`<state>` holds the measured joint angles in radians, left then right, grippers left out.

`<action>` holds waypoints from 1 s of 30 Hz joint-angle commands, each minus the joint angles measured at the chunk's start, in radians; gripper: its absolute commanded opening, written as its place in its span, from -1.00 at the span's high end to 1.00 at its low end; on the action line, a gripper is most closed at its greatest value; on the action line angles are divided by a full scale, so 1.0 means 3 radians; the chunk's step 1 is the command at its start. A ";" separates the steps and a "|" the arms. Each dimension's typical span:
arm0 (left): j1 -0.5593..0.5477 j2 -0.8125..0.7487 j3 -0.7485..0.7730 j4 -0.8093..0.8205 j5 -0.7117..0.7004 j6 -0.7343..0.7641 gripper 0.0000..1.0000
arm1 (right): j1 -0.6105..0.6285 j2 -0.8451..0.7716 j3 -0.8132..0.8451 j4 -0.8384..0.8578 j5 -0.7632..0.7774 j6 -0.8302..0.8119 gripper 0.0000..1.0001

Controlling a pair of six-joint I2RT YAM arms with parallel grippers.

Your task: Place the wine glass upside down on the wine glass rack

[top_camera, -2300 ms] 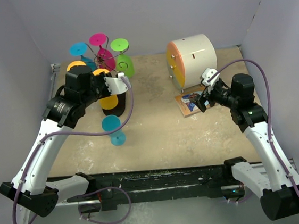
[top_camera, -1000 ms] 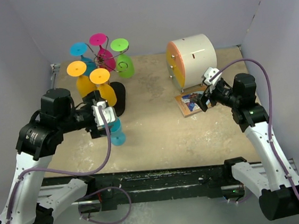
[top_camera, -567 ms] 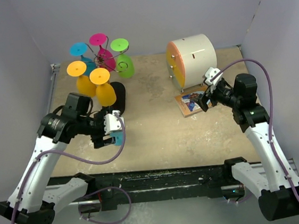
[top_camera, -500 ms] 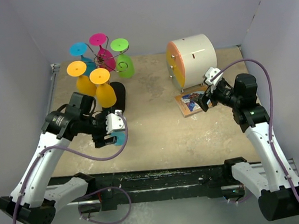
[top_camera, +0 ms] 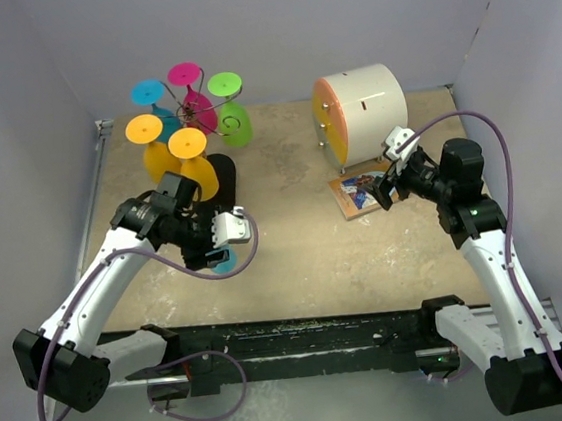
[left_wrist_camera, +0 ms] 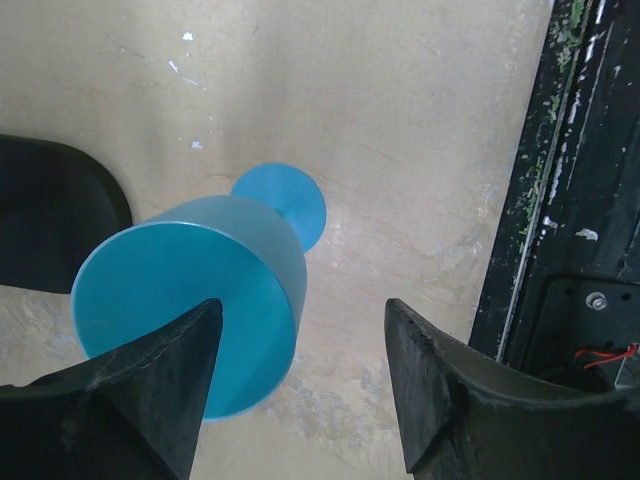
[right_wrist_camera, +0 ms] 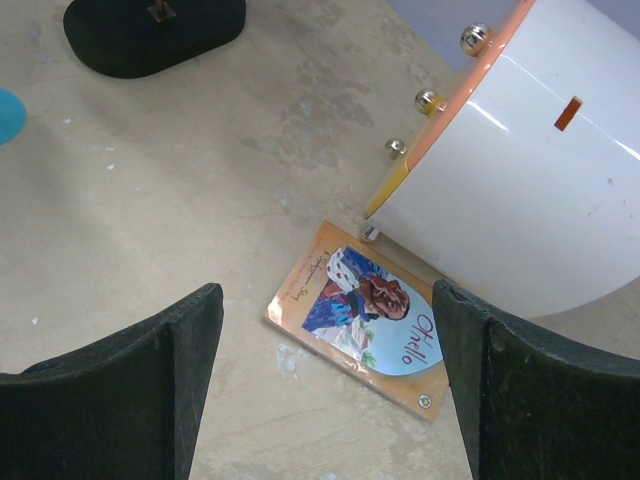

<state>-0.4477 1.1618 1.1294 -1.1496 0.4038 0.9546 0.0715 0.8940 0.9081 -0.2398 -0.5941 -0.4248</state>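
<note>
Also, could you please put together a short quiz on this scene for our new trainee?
1. True or false: the right gripper is open, above the book on the table.
2. Which colour is the wine glass by the left gripper? A green, B blue, C magenta.
3. How many glasses hang on the wine glass rack?
Key: 1 true; 2 B; 3 five.
</note>
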 commanded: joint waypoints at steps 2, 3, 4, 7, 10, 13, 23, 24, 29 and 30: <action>-0.0030 0.0084 -0.0084 0.0205 -0.0119 0.0047 -0.30 | -0.0018 -0.0025 -0.0010 0.0063 -0.0045 -0.0048 -0.75; -0.0035 0.0098 -0.0091 0.0206 -0.0121 0.0038 -0.25 | -0.0019 -0.0027 -0.0010 0.0063 -0.0042 -0.0047 -0.75; -0.0040 0.0120 -0.0085 0.0204 -0.0124 0.0028 -0.19 | -0.0019 -0.0025 -0.0014 0.0067 -0.0035 -0.0050 -0.75; -0.0047 0.0182 -0.0054 0.0166 -0.0138 -0.0004 0.05 | -0.0019 -0.0012 -0.0015 0.0068 -0.0030 -0.0048 -0.75; -0.0052 0.0226 -0.0012 0.0123 -0.0156 -0.0032 0.33 | -0.0019 -0.0005 -0.0020 0.0075 -0.0002 -0.0051 -0.75; -0.0052 0.0233 0.0039 0.0078 -0.0165 -0.0040 0.58 | -0.0022 0.0013 -0.0016 0.0074 0.0039 -0.0048 -0.75; -0.0072 0.0156 0.0513 -0.0368 0.0913 -0.0248 1.00 | -0.0022 0.0042 -0.0005 0.0058 0.0094 -0.0062 -0.76; -0.0072 0.0116 0.0553 -0.0410 0.1085 -0.0222 1.00 | -0.0024 0.0042 -0.0005 0.0055 0.0095 -0.0066 -0.76; -0.0072 -0.0035 0.0838 -0.0508 0.1588 -0.0109 1.00 | -0.0026 0.0042 0.0000 0.0057 0.0094 -0.0068 -0.76; -0.0072 -0.0049 0.0900 -0.0511 0.1655 -0.0107 1.00 | -0.0031 0.0038 0.0000 0.0055 0.0094 -0.0070 -0.76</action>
<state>-0.4644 1.1969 1.3037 -1.2652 0.6899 0.9005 0.0708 0.9096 0.9077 -0.2413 -0.5678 -0.4316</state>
